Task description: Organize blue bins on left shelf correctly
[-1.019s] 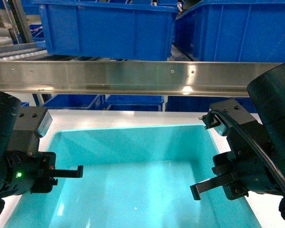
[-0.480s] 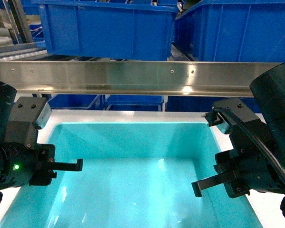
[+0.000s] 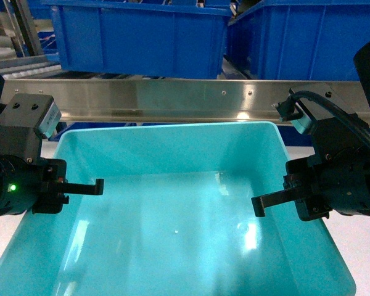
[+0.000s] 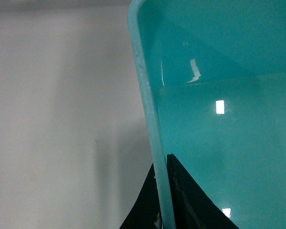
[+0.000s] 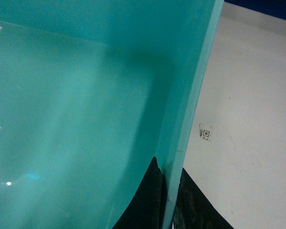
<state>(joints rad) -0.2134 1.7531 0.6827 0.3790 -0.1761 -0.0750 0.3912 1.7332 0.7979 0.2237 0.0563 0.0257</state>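
Jaws of both arms pinch the glossy turquoise bin's [image 3: 172, 228] thin side rims.

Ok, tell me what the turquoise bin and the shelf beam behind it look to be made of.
Turquoise bin: apparently glossy moulded plastic; smooth walls, sharp light glints, thin rounded rim. Shelf beam: probably brushed stainless steel or aluminium; silvery sheen, streaky reflections, small fasteners.
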